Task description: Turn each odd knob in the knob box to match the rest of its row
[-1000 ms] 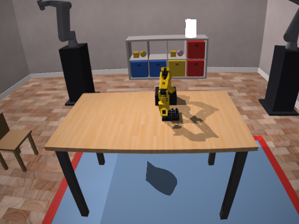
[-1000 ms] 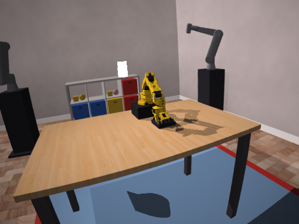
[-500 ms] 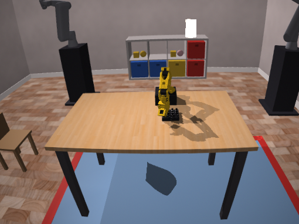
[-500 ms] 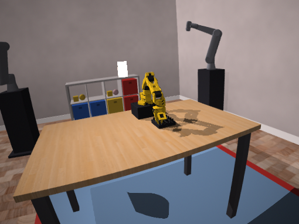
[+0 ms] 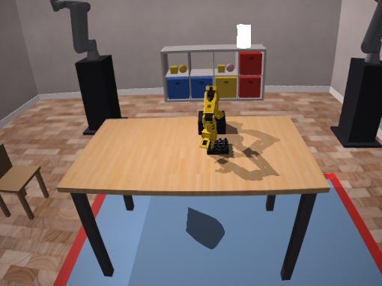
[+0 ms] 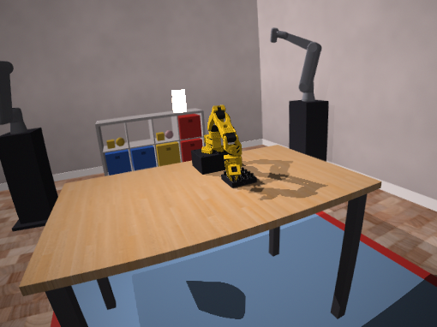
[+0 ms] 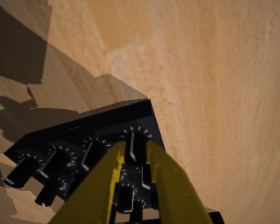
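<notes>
The black knob box [image 5: 218, 153] [image 6: 242, 184] [image 7: 100, 121] sits on the table in front of the arm's base. My gripper [image 5: 210, 148] [image 6: 233, 179] [image 7: 135, 151] points down at the box, shut on the corner knob [image 7: 135, 144]. This knob's white line points up in the wrist view, toward the box's near edge. Along the same edge stand a second knob [image 7: 93, 153], a third knob [image 7: 56, 161] and an end knob [image 7: 20, 172], all slanted up and right in that view. The fingers hide part of the box. Row letters and exact marks cannot be read.
More knobs, such as one black knob [image 7: 126, 196], stand close around the fingers. The arm's black base block [image 6: 208, 162] is behind the box on the wooden table [image 5: 150, 168] [image 6: 141, 217]. Arm shadows fall to the right of the box.
</notes>
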`<state>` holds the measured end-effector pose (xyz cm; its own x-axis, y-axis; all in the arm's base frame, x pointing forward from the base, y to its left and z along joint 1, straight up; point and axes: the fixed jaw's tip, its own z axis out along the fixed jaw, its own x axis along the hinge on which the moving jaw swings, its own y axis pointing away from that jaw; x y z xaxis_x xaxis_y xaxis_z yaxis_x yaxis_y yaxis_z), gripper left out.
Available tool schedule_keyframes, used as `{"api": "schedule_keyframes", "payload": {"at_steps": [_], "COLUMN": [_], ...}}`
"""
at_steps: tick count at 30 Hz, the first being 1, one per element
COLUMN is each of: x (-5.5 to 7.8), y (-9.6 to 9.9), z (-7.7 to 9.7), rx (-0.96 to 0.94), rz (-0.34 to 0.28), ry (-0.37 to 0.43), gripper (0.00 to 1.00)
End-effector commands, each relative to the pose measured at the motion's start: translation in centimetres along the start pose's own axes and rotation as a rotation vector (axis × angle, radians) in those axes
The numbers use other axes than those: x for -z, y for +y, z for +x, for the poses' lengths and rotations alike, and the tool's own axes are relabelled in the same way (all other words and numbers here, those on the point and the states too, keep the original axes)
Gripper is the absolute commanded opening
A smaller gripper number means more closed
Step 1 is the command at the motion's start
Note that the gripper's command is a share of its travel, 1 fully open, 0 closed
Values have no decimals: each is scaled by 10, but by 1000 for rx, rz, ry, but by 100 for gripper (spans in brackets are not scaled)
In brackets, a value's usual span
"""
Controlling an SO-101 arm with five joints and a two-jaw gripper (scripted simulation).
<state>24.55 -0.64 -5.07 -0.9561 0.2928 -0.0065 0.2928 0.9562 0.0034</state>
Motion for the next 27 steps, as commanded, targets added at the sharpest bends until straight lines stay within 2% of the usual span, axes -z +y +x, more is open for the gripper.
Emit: {"api": "schedule_keyframes", "payload": {"at_steps": [1,27], "x": [-3,-3], "y": [-2,-2], "z": [2,2], "rx": [-25,-36], "rz": [5,5], "ry": [11,11], "gripper": [1,1]}}
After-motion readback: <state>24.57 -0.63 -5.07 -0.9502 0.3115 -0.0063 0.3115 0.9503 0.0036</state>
